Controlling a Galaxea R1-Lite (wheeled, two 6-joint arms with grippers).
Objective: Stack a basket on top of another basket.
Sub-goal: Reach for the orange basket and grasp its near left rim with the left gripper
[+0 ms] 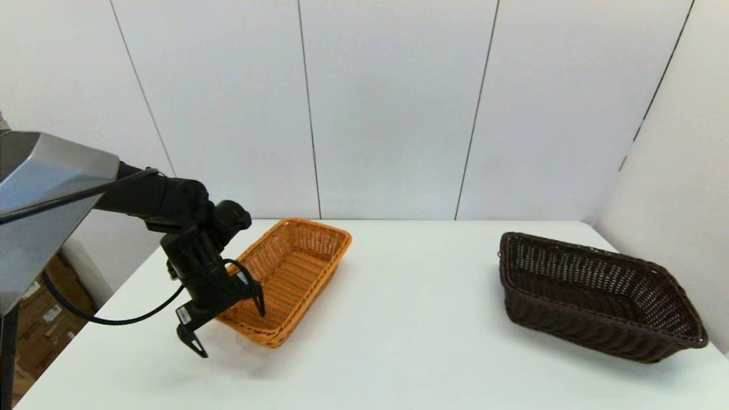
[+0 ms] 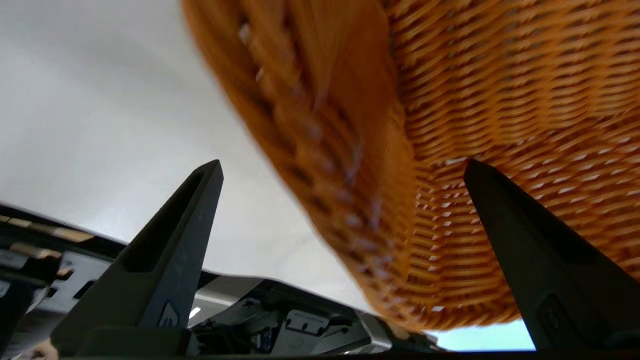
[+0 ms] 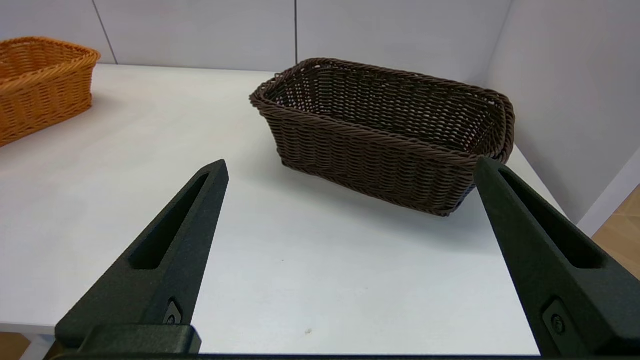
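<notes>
The orange-tan basket [image 1: 290,270] sits on the left part of the white table [image 1: 410,330]. My left gripper [image 1: 230,330] is open and straddles its near-left wall: one finger is inside the basket, the other outside. In the left wrist view that wall [image 2: 320,165] runs between my two fingers [image 2: 170,260] without being clamped. The dark brown basket [image 1: 598,296] stands alone at the right, close to the side wall. My right gripper [image 3: 350,161] is open and empty, held up above the table's near edge, facing the dark basket [image 3: 385,130].
A wall panel [image 1: 672,188] rises right behind the dark basket at the table's right edge. Cardboard boxes [image 1: 45,319] lie on the floor beyond the left edge. The orange basket [image 3: 40,75] shows far off in the right wrist view.
</notes>
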